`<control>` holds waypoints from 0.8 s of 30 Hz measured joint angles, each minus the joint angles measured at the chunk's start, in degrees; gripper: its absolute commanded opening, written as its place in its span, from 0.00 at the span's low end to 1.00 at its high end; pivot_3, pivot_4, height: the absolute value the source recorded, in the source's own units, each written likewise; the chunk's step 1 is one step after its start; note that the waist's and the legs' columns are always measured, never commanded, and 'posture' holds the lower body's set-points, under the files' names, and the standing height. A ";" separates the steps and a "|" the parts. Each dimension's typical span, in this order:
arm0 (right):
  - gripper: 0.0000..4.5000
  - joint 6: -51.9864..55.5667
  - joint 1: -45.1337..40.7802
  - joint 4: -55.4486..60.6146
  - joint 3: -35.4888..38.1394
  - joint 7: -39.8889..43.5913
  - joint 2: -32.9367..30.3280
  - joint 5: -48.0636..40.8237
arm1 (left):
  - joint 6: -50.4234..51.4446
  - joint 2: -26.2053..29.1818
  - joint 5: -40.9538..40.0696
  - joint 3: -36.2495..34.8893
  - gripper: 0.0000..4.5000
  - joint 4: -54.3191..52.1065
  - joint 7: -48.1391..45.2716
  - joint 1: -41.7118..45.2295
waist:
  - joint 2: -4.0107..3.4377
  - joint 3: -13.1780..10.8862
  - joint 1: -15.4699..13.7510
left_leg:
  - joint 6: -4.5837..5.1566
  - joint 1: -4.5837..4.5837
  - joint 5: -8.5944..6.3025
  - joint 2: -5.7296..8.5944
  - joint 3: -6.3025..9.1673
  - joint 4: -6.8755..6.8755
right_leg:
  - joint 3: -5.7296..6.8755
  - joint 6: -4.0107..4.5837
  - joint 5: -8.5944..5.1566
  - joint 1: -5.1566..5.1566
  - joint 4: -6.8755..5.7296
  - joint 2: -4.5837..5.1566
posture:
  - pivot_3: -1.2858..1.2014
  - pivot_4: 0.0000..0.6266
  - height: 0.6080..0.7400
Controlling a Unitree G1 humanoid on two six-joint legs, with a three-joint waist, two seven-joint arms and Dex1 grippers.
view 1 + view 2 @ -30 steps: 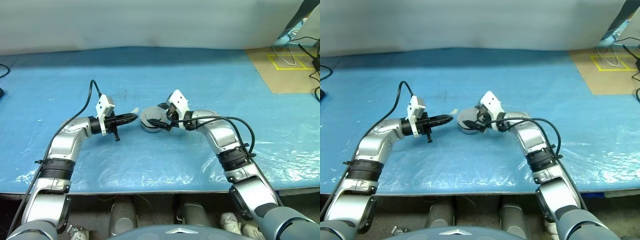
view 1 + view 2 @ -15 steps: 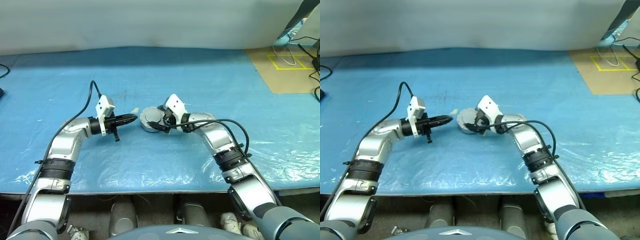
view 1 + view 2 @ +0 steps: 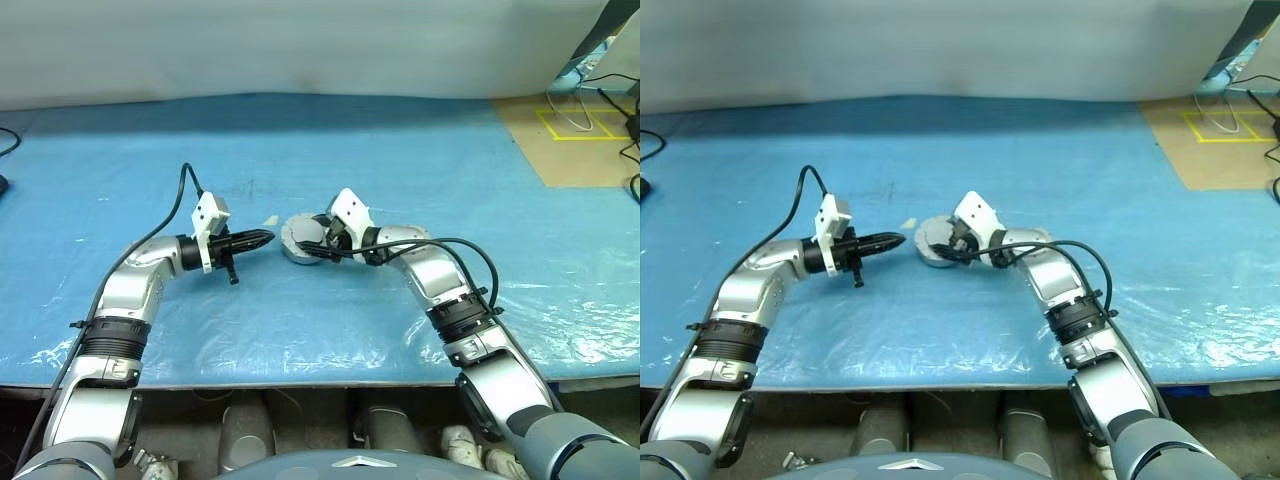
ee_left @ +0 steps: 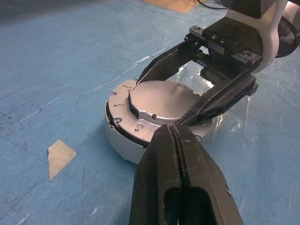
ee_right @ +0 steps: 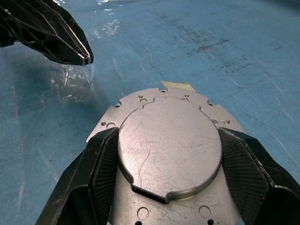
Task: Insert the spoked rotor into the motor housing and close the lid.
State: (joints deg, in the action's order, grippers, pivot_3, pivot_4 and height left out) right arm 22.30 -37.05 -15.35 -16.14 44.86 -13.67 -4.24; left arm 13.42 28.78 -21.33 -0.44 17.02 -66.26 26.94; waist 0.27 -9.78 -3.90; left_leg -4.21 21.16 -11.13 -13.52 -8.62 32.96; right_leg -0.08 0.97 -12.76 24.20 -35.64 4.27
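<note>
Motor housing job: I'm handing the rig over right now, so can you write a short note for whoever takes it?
Left gripper: shut, empty, just beside the motor housing.
Right gripper: fingers either side of the lid's raised centre, touching or nearly so.
The lid lies smooth face up on the housing, which stands on the blue table. The spoked rotor is presumably inside, hidden.
Left: confirm the lid is seated, release.

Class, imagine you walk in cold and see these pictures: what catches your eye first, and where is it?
First, the round silver lid sitting smooth side up on the motor housing in the middle of the blue table. The right gripper straddles the lid, a black finger on either side of its raised centre. Just to its left the left gripper hangs shut, its tip pointing at the housing.
</note>
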 measured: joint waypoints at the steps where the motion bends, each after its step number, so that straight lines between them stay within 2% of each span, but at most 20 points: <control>1: 0.66 0.27 0.03 0.13 0.04 -0.15 0.16 0.00 | -0.06 0.00 0.02 0.00 0.00 0.06 0.00 0.00 | 0.00 0.00 0.00 | 0.00 0.00 0.00 0.00 0.00 0.00 | 0.00 0.00 0.00 0.00 0.00 0.00 | 0.52 0.24 1.00; 13: 0.66 -3.06 -0.61 -3.75 -0.39 -2.62 1.46 1.52 | -0.86 -0.36 0.08 0.41 0.00 0.14 0.02 0.02 | 0.00 0.00 0.07 | 0.00 -0.18 0.00 0.01 -0.01 0.03 | -0.05 0.01 0.00 -0.11 -0.02 0.01 | 0.52 0.24 1.00; 24: 0.66 -3.43 -1.48 -7.08 -0.65 -3.81 2.62 1.92 | -1.26 -0.63 0.19 0.61 0.00 0.45 0.04 0.06 | -0.04 0.08 0.08 | 0.03 -1.22 -0.03 0.09 -0.10 -0.31 | -0.15 0.03 -0.03 -0.97 0.09 0.08 | 0.52 0.24 1.00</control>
State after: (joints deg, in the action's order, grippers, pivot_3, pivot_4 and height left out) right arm 18.88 -38.53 -22.43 -16.79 41.05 -11.05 -2.32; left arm 12.16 28.15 -21.13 0.17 17.47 -66.22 27.01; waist 0.22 -9.70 -3.82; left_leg -4.18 19.94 -11.16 -13.43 -8.71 32.66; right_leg -0.23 1.01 -12.79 23.24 -35.55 4.35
